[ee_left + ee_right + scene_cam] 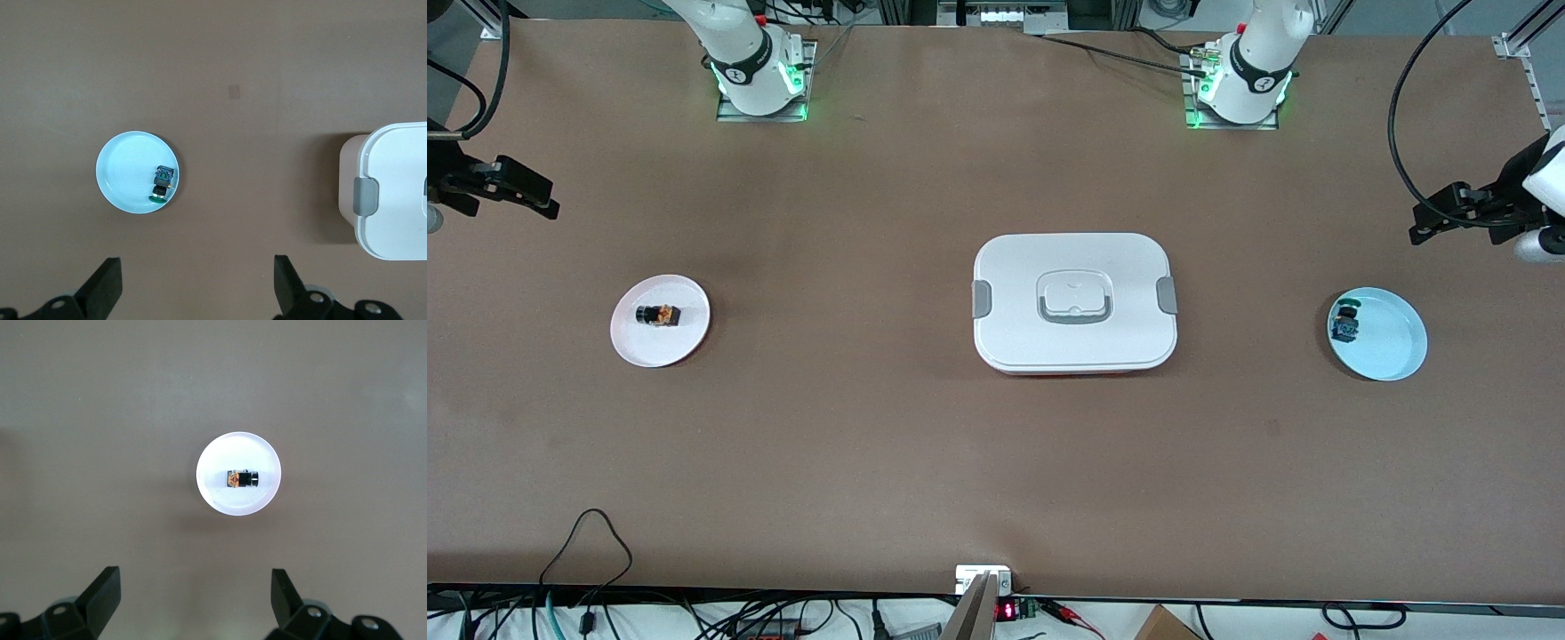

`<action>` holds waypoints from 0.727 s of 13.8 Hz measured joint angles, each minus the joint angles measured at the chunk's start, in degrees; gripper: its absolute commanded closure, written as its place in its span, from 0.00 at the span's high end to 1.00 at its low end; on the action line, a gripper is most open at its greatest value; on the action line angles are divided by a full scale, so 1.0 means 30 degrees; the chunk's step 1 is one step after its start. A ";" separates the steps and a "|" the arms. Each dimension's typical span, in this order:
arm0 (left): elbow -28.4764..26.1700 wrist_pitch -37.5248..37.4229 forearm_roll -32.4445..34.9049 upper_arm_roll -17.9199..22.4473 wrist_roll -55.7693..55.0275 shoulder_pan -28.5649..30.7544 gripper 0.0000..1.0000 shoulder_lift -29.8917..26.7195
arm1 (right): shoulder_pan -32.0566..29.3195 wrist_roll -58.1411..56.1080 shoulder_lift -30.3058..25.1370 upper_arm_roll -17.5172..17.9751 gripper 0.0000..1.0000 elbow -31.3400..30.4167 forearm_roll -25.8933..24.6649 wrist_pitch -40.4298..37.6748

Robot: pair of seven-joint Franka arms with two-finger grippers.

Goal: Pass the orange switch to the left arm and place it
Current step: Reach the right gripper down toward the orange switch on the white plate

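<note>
Two white arms (747,62) with black bands and green-lit bases on metal plates. Black cables trail off them. Left gripper (198,287) and right gripper (195,603) are black, with wedge-shaped fingers (103,590).

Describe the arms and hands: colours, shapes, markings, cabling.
Both arms are white, rounded and jointed, with black bands bearing a white mark and green lights at the bases. The left hand and the right hand are black, with two wedge-shaped fingers. Black cables loop beside each.

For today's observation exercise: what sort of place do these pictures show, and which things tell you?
Most likely a robotics lab: two white jointed robot arms bolted to a brown table, aluminium framing, and loose cables and electronics along its edge.
</note>
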 measured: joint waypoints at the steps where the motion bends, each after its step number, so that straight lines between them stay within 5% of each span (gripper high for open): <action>1: 0.0000 0.0000 0.0000 0.0000 0.0000 0.0000 1.00 0.0000 | 0.0000 0.0000 0.0000 0.0000 1.00 0.0000 0.0001 0.0000; 10: 0.0000 -0.0001 0.0000 0.0000 0.0000 0.0000 1.00 0.0008 | 0.0005 0.0004 0.0497 0.0002 1.00 -0.0003 0.0041 0.0003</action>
